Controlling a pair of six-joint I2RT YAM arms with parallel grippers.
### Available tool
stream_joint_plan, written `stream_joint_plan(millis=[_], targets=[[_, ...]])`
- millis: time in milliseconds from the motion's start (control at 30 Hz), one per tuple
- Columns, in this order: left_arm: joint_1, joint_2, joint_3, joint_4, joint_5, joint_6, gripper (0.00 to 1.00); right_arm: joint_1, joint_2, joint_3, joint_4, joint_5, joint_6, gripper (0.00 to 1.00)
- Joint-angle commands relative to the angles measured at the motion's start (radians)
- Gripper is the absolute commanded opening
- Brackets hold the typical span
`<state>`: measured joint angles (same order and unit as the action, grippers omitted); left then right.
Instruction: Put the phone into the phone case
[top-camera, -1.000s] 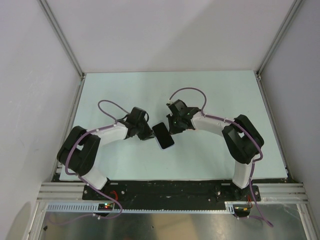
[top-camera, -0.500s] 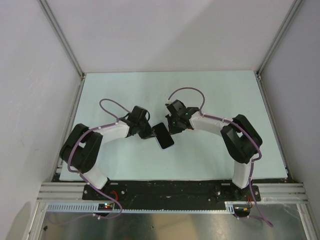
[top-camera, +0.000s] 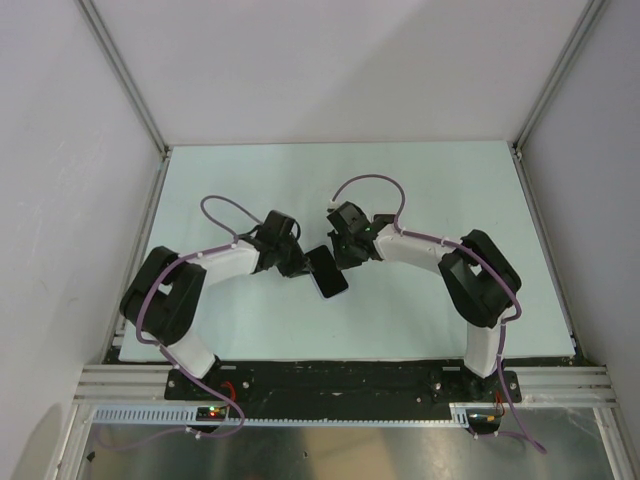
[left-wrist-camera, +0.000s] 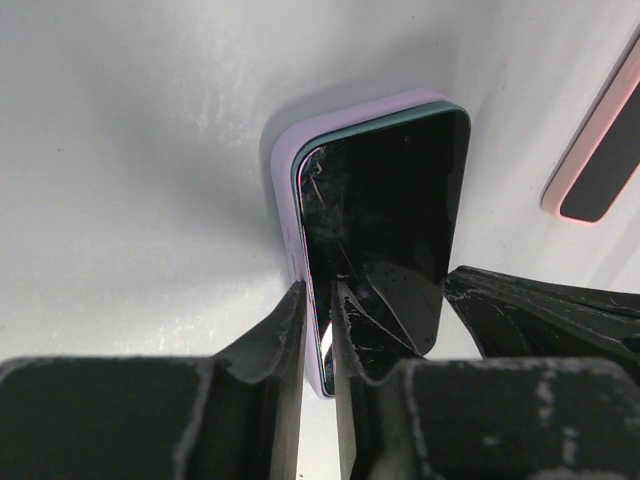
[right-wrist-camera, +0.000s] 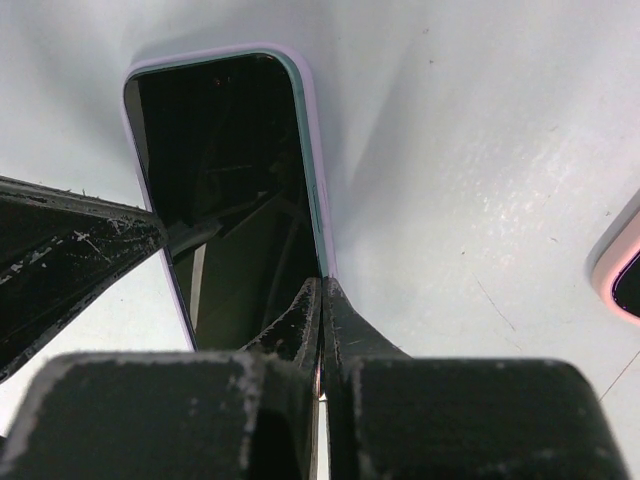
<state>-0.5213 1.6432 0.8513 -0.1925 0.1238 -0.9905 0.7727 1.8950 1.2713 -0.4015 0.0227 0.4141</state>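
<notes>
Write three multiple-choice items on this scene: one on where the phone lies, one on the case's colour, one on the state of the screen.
1. Where does the phone lie?
A. at the far left corner
B. between the left gripper and the right gripper
C. on top of the right arm

2. What colour is the case?
A. lilac
B. yellow
C. red

3. How is the screen?
A. lit with a picture
B. covered by a cloth
C. dark and reflective

Answers:
1 B: the top view shows a gripper at each side of it.
2 A: a lilac rim runs round the phone in both wrist views.
3 C: the left wrist view shows reflections across the black glass.
</notes>
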Motion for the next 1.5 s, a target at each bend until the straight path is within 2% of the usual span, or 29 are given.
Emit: stream_joint_plan(millis=[0,133,300,400,633,800,1000,1467], targets=[[-0.002,-0.024,0.038,0.029,0.021,0.044,0.22,0.032,0.058,-0.007,0.007,-0.034,0.04,0.0],[-0.002,-0.085,0.007,0.03,0.014,0.065,0.3,0.009,0.012,0.005,-0.007,-0.025,0.032,0.05],[-0.007,-0.161,-0.07,0.029,-0.003,0.065,0.32,-0.013,-0.053,0.026,-0.031,-0.023,0.023,0.29],[-0.022,-0.175,-0.096,0.03,-0.011,0.062,0.3,-0.023,-0.09,0.021,-0.049,0.006,0.028,0.34],[-0.053,-0.172,-0.109,0.047,-0.016,0.056,0.2,-0.026,-0.195,-0.097,-0.028,0.004,0.048,0.33],[-0.065,-0.143,-0.109,0.074,0.001,0.051,0.15,-0.023,-0.206,-0.161,0.0,-0.028,0.06,0.29],[-0.075,-0.125,-0.117,0.107,0.018,0.049,0.1,-0.021,-0.19,-0.177,0.035,-0.088,0.052,0.28],[-0.074,-0.156,-0.197,0.108,-0.027,0.014,0.0,-0.007,-0.148,-0.179,0.046,-0.086,0.046,0.25]])
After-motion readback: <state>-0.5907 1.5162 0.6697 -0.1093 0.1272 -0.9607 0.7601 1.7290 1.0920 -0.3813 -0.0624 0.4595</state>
